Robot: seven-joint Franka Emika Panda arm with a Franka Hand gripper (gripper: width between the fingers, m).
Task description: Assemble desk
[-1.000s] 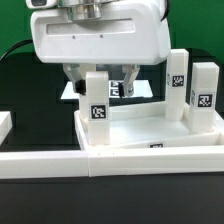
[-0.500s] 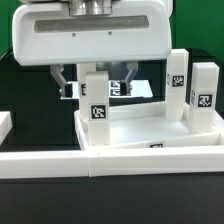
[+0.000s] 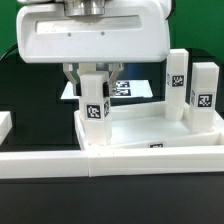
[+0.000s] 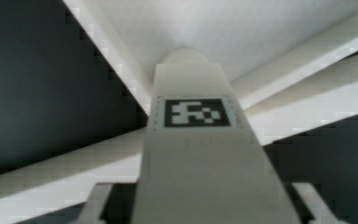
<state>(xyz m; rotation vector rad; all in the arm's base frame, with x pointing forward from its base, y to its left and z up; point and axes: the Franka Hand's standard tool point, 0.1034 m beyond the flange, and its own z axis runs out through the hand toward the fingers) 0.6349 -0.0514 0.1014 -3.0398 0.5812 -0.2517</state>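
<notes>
The end effector (image 3: 94, 78) sits over the leg (image 3: 95, 108) standing in the desk top's (image 3: 150, 135) corner socket on the exterior view's left, its fingers (image 3: 74, 76) flanking the leg's upper part — they look closed on it, so I judge the leg gripped. In the wrist view the tagged leg (image 4: 197, 150) rises between the fingers, with the top's rim running behind it.

The step in hand appears to be seating or screwing this leg into its socket. The next move would call for a turn about the leg's own axis with steady downward pressure, keeping it upright.

Two more legs (image 3: 177, 85) (image 3: 205, 92) stand at the exterior view's right, well apart — no obstacle. The border wall (image 3: 40, 160) runs in front, touching the top; the marker board (image 3: 140, 90) lies behind on the table (image 3: 30, 100).
</notes>
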